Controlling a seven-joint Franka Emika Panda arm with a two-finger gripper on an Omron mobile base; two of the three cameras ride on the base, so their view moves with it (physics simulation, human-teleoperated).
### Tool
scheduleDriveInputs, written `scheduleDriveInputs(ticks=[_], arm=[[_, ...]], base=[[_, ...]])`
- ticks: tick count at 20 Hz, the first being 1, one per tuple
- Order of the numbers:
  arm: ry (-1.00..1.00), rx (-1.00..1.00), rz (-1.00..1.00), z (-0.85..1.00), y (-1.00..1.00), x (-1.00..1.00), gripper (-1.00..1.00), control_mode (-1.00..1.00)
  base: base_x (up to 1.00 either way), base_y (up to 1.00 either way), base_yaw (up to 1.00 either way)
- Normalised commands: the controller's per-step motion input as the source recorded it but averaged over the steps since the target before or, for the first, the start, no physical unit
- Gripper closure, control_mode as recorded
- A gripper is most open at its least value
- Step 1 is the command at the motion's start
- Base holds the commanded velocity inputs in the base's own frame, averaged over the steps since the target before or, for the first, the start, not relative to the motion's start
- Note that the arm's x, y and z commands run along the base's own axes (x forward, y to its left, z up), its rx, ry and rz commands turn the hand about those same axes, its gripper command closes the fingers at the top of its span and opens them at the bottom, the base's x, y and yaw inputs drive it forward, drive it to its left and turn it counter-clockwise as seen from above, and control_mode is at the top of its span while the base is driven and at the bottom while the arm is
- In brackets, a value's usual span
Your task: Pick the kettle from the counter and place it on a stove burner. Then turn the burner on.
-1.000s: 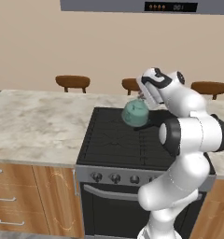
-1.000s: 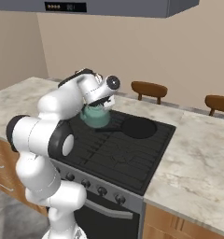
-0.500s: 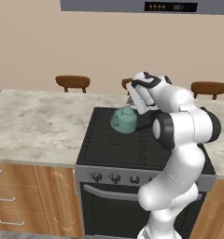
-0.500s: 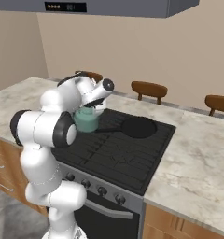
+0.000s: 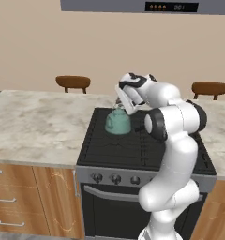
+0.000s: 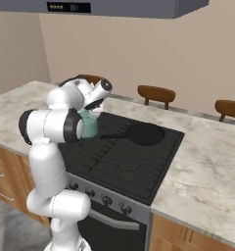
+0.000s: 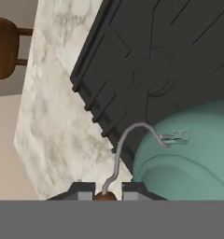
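The wide light beige-grey marbled stone counter (image 5: 34, 126) with orange-brown wooden cabinet fronts is seen on both sides of the flat black range (image 5: 142, 145) with silver knobs, which serves as the landmark here. Over the range's rear left section of black cast-iron grid grate, the stove burner (image 5: 112, 136), the small squat teal-green rounded kettle (image 5: 117, 123) is held. Whether its base already touches the grate cannot be told. A black long-handled frying pan (image 6: 144, 133) lies on the range's rear right section, its handle reaching close to the kettle.

The pick from the counter is judged done, and the placing is nearly done: the kettle is off the counter and above the range. Left to do are the release of the kettle and the turning of a silver knob (image 5: 115, 178) on the range's front panel.

The white arm is bent over the range, its forearm reaching left and its hand tipped downward above the kettle. In the hand view the tool (image 7: 106, 192) is seen pinching the kettle's thin arched handle (image 7: 125, 149) at its brown grip, the two dark tips close on either side of it.
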Motion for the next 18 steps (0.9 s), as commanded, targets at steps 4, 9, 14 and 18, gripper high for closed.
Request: scheduleDriveInputs(ticks=[4, 9, 14, 18], arm=[[0.07, -0.05, 0.0, -0.17, 0.37, 0.16, 1.0, -1.0], [0.0, 0.0, 0.01, -0.04, 0.22, -0.3, 1.0, -1.0], [-0.07, 0.0, 0.0, 0.0, 0.0, -0.56, 1.0, -1.0], [-0.01, 0.0, 0.0, 0.0, 0.0, 0.0, 1.0, -1.0]], base=[[0.0, 0.0, 0.0], [0.0, 0.0, 0.0], [0.0, 0.0, 0.0], [0.0, 0.0, 0.0]])
